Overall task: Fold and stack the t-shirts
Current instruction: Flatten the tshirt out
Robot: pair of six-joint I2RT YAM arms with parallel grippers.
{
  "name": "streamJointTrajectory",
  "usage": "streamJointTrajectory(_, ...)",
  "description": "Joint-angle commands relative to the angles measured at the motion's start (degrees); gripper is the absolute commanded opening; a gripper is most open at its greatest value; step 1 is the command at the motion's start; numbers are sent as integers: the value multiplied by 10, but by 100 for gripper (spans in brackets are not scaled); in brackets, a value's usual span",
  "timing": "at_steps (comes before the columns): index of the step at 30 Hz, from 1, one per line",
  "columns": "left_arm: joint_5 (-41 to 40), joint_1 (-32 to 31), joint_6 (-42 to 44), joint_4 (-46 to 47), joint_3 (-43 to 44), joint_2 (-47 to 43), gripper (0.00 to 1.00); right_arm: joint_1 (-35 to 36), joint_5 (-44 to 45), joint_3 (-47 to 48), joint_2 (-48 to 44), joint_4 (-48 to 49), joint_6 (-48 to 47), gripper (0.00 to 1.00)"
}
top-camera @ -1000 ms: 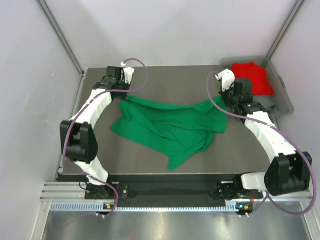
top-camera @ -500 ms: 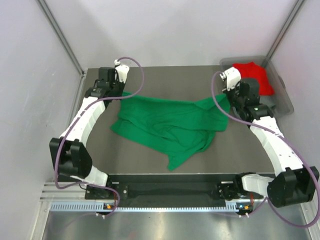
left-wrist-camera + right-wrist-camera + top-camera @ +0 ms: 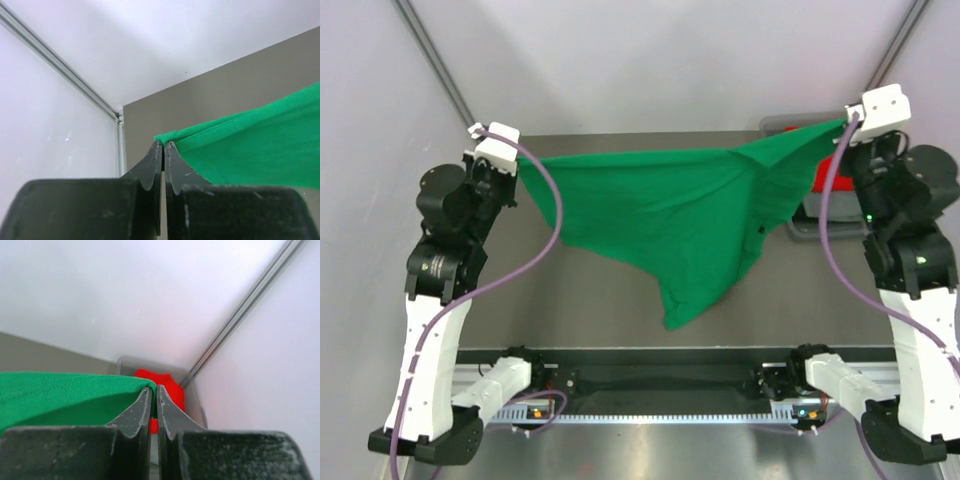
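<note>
The bright green t-shirt (image 3: 670, 205) hangs stretched in the air between both arms, its lower part drooping to a point (image 3: 680, 315) above the table. My left gripper (image 3: 163, 143) is shut on its left top corner (image 3: 172, 136), high at the left (image 3: 520, 165). My right gripper (image 3: 153, 388) is shut on its right top corner (image 3: 142, 383), high at the right (image 3: 845, 125). The red t-shirt (image 3: 167, 387) lies in the clear bin, mostly hidden behind the green cloth in the top view (image 3: 825, 185).
The clear plastic bin (image 3: 820, 225) stands at the table's back right corner. The dark table surface (image 3: 590, 290) lies below the hanging shirt. Metal frame posts (image 3: 440, 80) and white walls close in the back and sides.
Both arms have risen and spread apart, lifting the green shirt off the table and pulling its top edge taut between them. The red shirt is now mostly covered from above.
</note>
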Motion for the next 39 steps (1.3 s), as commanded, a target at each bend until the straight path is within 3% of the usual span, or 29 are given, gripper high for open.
streamJointTrajectory(1,-15,5,30,-48,54,-7,0,0,25,85,-4,-50,-12,0)
streamJointTrajectory(11,-6,6,53,-100,138,-97,0,-1,29,151,-105,-136,-56,0)
streamJointTrajectory(17,-9,6,62,-147,234,-119,0,-1,48,263,-138,-197,-104,0)
streamJointTrajectory(22,-11,6,68,-156,306,-124,0,-3,59,331,-144,-199,-120,0)
streamJointTrajectory(26,-20,6,84,-131,313,-124,0,-2,65,306,-152,-159,-150,0)
streamJointTrajectory(32,-37,6,133,-134,184,-99,0,-2,57,140,-148,-65,-178,0)
streamJointTrajectory(36,-27,6,155,-107,-4,-80,0,-2,45,-23,-128,12,-195,0)
streamJointTrajectory(39,-41,6,170,-33,-122,-48,0,-2,40,-124,-82,67,-205,0)
